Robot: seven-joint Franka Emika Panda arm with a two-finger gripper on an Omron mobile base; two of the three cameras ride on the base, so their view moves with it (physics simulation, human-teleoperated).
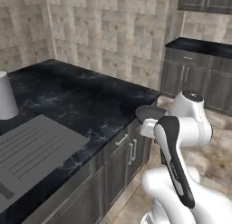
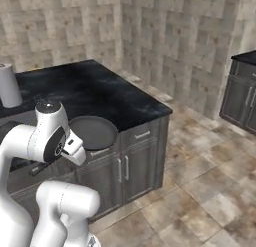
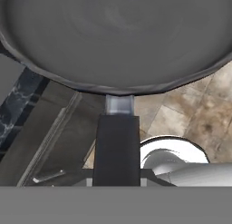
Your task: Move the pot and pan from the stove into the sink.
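The pan is a dark grey round frying pan that spreads across the top of the hand view, with its long dark handle running down between my fingers. My gripper is shut on that handle. From the base, the pan hangs level by the counter's front edge, just ahead of my hand, and the arm partly hides it. The sink's ribbed drainboard lies at the lower left. The pot and the stove are out of view.
A black marble counter runs back to the tiled wall, with dark cabinet doors under it. A white cylinder stands at the counter's far left. Tiled floor opens to the right, and more dark cabinets stand beyond.
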